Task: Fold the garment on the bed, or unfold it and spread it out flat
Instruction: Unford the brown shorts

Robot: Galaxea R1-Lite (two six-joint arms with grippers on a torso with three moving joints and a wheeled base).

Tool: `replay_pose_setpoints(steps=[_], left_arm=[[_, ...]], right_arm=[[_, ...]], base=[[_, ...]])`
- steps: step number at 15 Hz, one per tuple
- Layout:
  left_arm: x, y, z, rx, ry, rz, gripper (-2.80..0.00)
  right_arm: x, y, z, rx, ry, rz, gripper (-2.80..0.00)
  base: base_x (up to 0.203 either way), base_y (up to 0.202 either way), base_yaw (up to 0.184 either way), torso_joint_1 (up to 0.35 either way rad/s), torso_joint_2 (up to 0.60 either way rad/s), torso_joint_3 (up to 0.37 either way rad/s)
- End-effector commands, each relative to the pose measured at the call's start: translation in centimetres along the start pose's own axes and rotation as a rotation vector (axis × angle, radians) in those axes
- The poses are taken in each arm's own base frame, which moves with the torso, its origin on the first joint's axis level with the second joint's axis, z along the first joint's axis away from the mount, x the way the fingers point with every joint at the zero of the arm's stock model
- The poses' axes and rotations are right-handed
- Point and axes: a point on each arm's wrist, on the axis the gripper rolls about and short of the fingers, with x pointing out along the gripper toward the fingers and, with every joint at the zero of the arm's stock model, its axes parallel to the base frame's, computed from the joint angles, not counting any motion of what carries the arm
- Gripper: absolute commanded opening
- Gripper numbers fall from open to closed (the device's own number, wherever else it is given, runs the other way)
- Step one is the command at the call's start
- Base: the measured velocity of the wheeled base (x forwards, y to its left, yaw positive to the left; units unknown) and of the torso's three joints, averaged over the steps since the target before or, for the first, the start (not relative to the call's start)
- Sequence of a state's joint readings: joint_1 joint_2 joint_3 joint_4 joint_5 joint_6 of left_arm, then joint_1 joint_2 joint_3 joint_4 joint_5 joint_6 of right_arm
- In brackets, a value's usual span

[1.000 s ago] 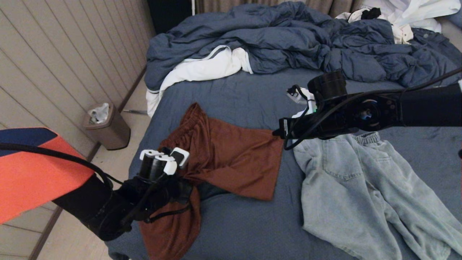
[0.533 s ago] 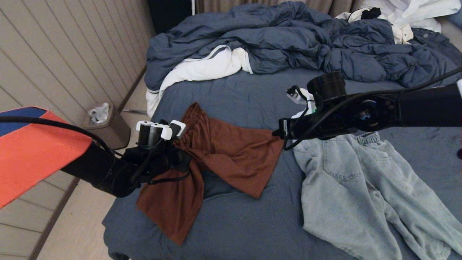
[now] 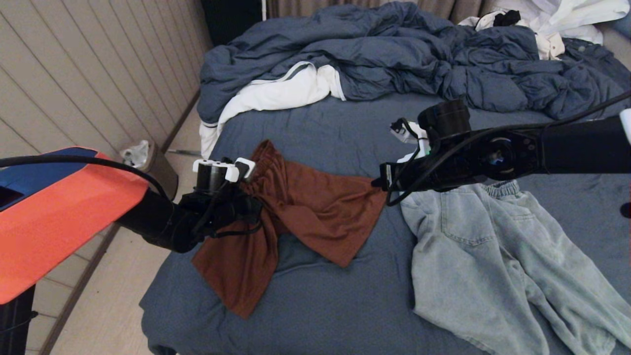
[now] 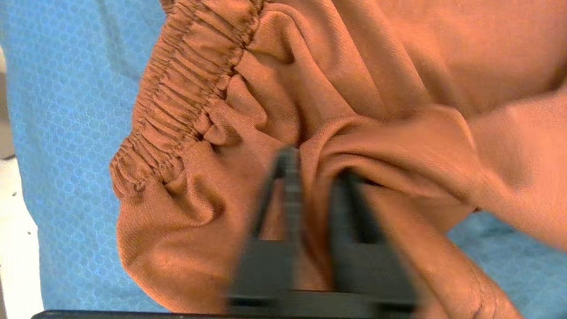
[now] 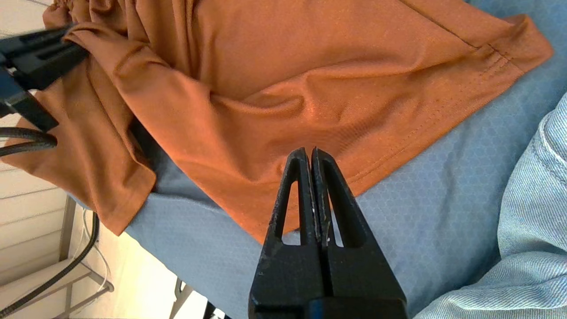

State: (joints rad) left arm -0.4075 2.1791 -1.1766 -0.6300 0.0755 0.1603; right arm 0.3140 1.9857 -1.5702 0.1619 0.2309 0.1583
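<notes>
Garment: the rust-brown shorts [image 3: 296, 207] lie rumpled near the left edge of the bed [image 3: 320, 305], the elastic waistband [image 4: 177, 97] bunched toward the wall side, one leg draped toward the mattress corner, the other spread toward the middle.
Left gripper: the left gripper [image 4: 316, 177] sits at the shorts just beside the waistband; its fingers stand slightly apart with a ridge of cloth between them, so the hold looks loose, either just slackened or not yet tight.
Likely reason: a pinch near the waistband gives a point from which the fabric can be drawn out flat.
Right gripper: the right gripper [image 5: 312, 159] hovers above the hem of the spread leg, fingers pressed together on nothing, apparently kept close for the opposite edge.
Neighbour: the light denim jeans [image 3: 493, 256] lie just beside the shorts, not overlapping.
Far end: the blue duvet [image 3: 394, 54] and white linens [image 3: 276, 96] are heaped well apart from the work.
Progress: the shorts are neither folded nor flat yet.
</notes>
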Motion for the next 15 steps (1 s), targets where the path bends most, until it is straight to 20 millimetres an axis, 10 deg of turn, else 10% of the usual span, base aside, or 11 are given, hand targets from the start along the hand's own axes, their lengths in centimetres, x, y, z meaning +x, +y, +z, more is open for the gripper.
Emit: replay_pose_setpoints(steps=[1, 15], left_arm=[[-0.5, 0.1, 0.4, -0.019, -0.006, 0.006, 0.0], [-12.7, -1.7, 0.1, -0.033, 0.011, -0.097, 0.0]], right_arm=[[0.0, 0.0, 0.0, 0.001, 0.001, 0.002, -2.8], [-0.1, 0.4, -0.2, -0.001, 0.01, 0.013, -2.8]], base=[[0.0, 0.0, 0.0, 0.0, 0.0, 0.0], [0.0, 0.0, 0.0, 0.0, 0.0, 0.0]])
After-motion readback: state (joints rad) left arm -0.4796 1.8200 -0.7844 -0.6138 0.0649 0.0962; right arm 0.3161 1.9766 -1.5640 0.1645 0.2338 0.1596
